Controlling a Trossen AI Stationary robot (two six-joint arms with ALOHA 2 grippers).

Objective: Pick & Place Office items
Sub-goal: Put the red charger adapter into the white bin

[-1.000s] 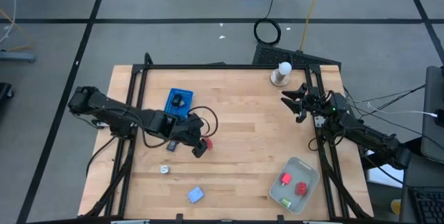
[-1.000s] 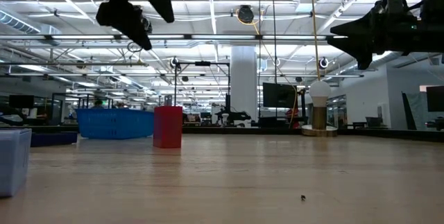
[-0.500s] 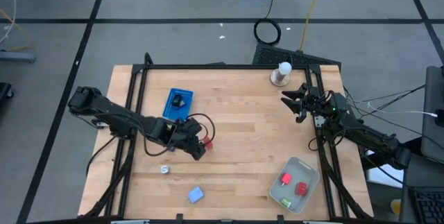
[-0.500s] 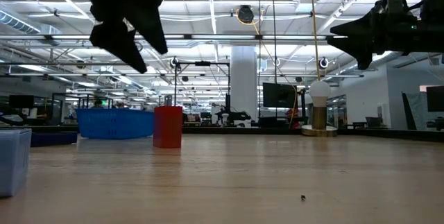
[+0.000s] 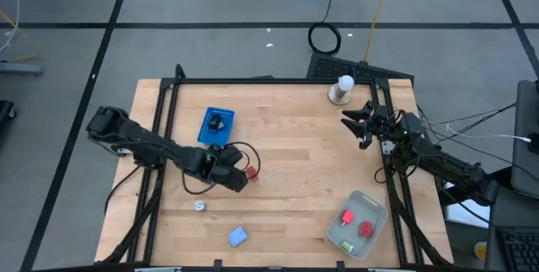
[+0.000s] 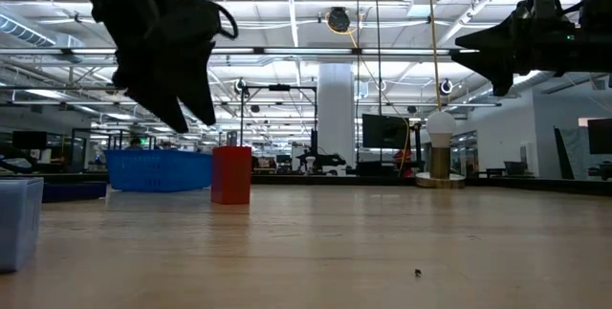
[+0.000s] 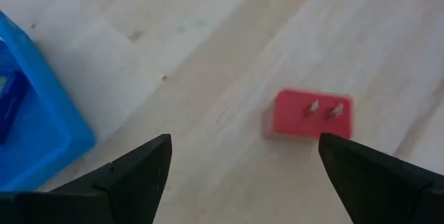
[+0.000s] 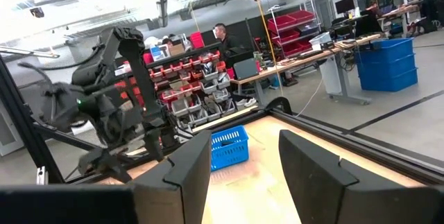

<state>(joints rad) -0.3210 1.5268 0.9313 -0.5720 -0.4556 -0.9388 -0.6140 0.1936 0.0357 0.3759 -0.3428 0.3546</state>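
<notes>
A red block [image 5: 250, 172] stands upright on the wooden table [image 5: 295, 150] near its middle, and in the left wrist view the red block [image 7: 310, 115] shows two small metal prongs on top. My left gripper [image 5: 239, 178] hangs open just to the block's left and above it, slanting down; in its own view my left gripper [image 7: 243, 175] has nothing between its fingers. A blue tray [image 5: 216, 125] holds a black clip. A silvery piece [image 5: 200, 206] and a blue piece [image 5: 237, 237] lie near the front. My right gripper [image 5: 352, 125] waits open and raised at the right edge.
A translucent tray [image 5: 377, 213] at the front right holds two red blocks and a green piece. A white knob-topped stand [image 5: 340, 89] stands at the far right. A black frame runs along the table's edges. Bare wood lies between the red block and the translucent tray.
My left gripper has come down toward the table beside the red block and tipped more steeply downward, staying open. The red block and the other pieces have not moved.
</notes>
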